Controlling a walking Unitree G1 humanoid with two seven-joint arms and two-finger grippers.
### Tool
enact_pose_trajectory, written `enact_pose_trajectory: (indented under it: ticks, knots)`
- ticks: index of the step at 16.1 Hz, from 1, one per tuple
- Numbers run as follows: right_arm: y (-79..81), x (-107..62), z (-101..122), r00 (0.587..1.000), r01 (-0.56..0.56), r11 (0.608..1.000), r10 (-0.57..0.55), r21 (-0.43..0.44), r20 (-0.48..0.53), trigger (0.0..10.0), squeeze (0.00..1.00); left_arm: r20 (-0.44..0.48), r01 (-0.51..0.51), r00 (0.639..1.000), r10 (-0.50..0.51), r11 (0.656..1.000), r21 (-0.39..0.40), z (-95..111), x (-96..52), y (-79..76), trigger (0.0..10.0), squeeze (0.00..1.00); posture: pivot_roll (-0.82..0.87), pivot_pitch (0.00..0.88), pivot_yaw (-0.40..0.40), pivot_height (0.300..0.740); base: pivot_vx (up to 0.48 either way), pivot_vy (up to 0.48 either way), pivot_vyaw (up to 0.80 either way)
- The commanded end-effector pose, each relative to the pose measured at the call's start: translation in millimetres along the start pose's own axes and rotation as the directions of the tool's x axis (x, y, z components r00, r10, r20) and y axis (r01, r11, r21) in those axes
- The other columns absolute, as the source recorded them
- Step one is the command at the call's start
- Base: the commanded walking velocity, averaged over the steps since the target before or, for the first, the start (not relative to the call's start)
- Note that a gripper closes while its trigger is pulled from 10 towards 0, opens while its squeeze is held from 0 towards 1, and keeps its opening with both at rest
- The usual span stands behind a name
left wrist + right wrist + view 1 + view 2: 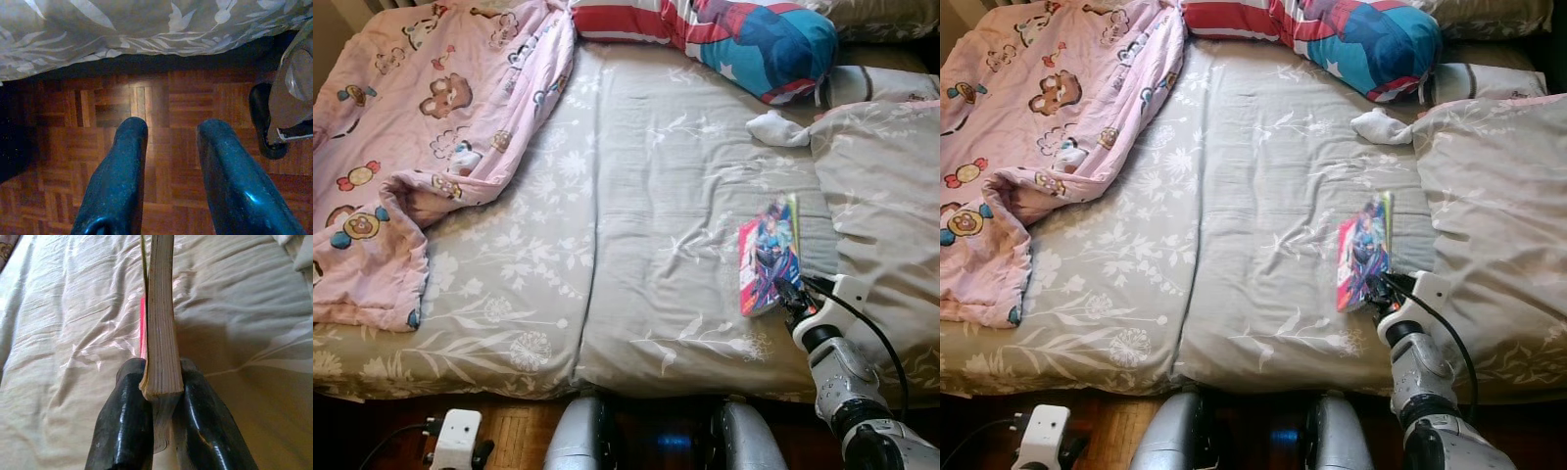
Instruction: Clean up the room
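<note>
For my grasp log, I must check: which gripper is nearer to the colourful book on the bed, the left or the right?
Right. The right gripper is shut on the book, gripping its near edge. The left gripper hangs low over the wooden floor beside the bed, far from the book.

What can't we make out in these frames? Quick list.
- Book cover: title too small in the eye views; the right wrist view shows the page edges, clamped by the right gripper.
- Right gripper fingers: mostly hidden behind the wrist in the eye views.
- White sock: bunched up, at the edge of the folded grey blanket.
- Pink blanket: cut off by the left edge.
- Left gripper, open over the wood floor: dark space under the bed unreadable.
</note>
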State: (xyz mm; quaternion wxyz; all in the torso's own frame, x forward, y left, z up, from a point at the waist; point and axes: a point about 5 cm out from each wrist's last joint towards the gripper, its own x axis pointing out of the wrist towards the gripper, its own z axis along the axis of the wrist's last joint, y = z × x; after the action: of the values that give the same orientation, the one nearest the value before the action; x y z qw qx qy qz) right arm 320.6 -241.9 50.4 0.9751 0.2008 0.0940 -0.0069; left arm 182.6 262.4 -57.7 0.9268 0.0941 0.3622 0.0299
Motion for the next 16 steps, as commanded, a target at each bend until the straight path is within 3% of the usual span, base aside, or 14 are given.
enact_pose_trajectory:
  ticks: [1, 6, 11, 13, 16]
  knots:
    - [-4.0, -2.7, 2, 1.0, -0.001, 1.0, 0.001, 0.005, 0.03, 10.0, 0.0, -0.069, -0.006, 0.998, 0.006, 1.0, 0.007, -18, -7.0, 3.6, 10.0, 0.0, 0.23, 0.272, 0.112, 0.643, 0.0, 0.0, 0.0]
    - [-19.7, -10.6, -3, 0.997, 0.077, 0.997, -0.078, -0.015, -0.021, 10.0, 0.0, -0.079, -0.004, 0.997, 0.005, 1.0, 0.011, -20, -7.8, 5.0, 10.0, 0.0, 0.22, 0.277, 0.115, 0.643, 0.0, 0.0, 0.0]
    - [-14.5, -9.0, -3, 0.999, 0.002, 1.0, -0.003, -0.021, -0.041, 10.0, 0.0, -0.08, -0.001, 0.997, 0.002, 1.0, 0.012, -20, -7.4, 3.3, 10.0, 0.0, 0.22, 0.279, 0.113, 0.643, 0.0, 0.0, 0.0]
    - [-7.6, -7.0, 0, 0.997, -0.072, 0.997, 0.072, 0.028, 0.004, 10.0, 0.0, -0.085, -0.004, 0.996, 0.005, 1.0, 0.009, -22, -8.1, 3.6, 10.0, 0.0, 0.22, 0.279, 0.113, 0.643, 0.0, 0.0, 0.0]
    - [-12.2, -11.0, -6, 0.998, -0.05, 0.999, 0.05, 0.015, -0.023, 10.0, 0.0, -0.087, -0.003, 0.996, 0.004, 1.0, 0.01, -22, -8.3, 3.7, 10.0, 0.0, 0.22, 0.283, 0.114, 0.643, 0.0, 0.0, 0.0]
